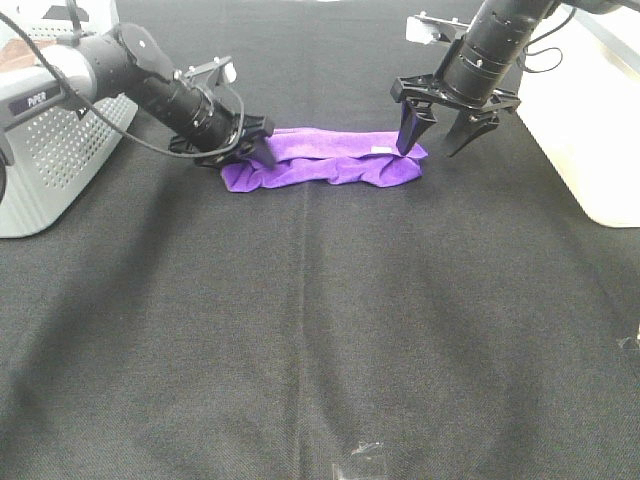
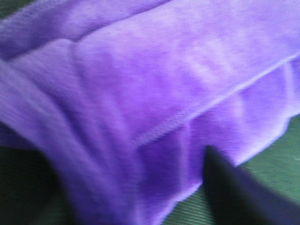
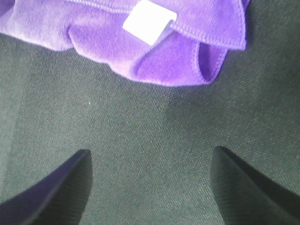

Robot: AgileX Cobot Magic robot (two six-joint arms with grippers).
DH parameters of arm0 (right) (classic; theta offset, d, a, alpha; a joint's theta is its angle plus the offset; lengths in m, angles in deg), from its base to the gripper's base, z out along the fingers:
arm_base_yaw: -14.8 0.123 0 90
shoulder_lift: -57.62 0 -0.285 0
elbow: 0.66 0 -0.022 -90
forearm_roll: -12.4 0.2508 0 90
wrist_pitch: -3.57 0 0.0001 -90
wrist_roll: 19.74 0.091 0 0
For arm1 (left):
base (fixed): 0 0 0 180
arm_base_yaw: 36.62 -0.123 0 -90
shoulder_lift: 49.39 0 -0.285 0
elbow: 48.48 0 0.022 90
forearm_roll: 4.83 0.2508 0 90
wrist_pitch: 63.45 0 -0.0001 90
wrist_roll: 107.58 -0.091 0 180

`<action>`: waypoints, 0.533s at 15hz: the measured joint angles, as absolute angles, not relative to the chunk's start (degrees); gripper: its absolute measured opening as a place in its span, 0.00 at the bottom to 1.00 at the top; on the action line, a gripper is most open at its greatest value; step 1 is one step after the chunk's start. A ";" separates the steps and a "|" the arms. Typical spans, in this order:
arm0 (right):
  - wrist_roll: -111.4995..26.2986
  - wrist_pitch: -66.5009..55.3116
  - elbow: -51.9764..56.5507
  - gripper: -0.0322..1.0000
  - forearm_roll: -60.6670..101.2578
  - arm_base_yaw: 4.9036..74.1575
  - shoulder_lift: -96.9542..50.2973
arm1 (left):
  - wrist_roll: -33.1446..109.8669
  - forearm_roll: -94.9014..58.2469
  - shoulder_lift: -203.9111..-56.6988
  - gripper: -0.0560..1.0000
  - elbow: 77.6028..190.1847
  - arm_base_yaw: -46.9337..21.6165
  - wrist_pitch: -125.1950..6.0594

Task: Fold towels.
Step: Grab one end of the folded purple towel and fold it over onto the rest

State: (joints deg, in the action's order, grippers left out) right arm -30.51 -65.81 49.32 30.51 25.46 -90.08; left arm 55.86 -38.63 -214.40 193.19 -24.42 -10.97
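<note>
A purple towel [image 1: 325, 160] lies bunched in a long strip on the black table cloth [image 1: 320, 330]. My left gripper [image 1: 245, 152] is low at the towel's left end. In the left wrist view the towel [image 2: 154, 84] fills the frame, with one dark finger [image 2: 234, 187] beside its hem and the jaws standing apart. My right gripper [image 1: 428, 150] is open just past the towel's right end, both fingers clear of its edge. The right wrist view shows both fingers [image 3: 61, 187] spread over bare cloth, with the towel's corner [image 3: 173, 61] and its white label [image 3: 149, 21] ahead.
A grey and white perforated box [image 1: 50, 150] stands at the left edge behind my left arm. A cream container [image 1: 590, 130] stands at the right edge. A small clear scrap [image 1: 360, 462] lies near the front edge.
</note>
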 joint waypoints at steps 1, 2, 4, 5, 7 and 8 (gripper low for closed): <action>-30.51 -65.87 49.32 0.71 30.56 25.46 -90.08 | 55.86 -38.18 -214.51 0.31 193.19 -24.42 -10.97; -30.51 -65.93 49.32 0.71 30.56 25.46 -90.02 | 55.86 -37.83 -214.57 0.17 193.19 -24.36 -10.85; -30.51 -65.93 49.32 0.71 30.56 25.46 -89.91 | 55.80 -36.74 -214.57 0.10 193.65 -24.25 -10.40; -30.51 -65.93 49.32 0.71 30.56 25.46 -89.51 | 55.57 -33.88 -214.57 0.10 194.97 -24.13 -8.79; -30.51 -65.99 49.32 0.71 30.51 25.46 -88.07 | 55.40 -25.80 -214.45 0.10 198.63 -23.96 -2.83; -30.51 -65.99 49.38 0.71 30.39 25.46 -87.16 | 55.40 -21.44 -214.11 0.10 201.67 -24.59 1.64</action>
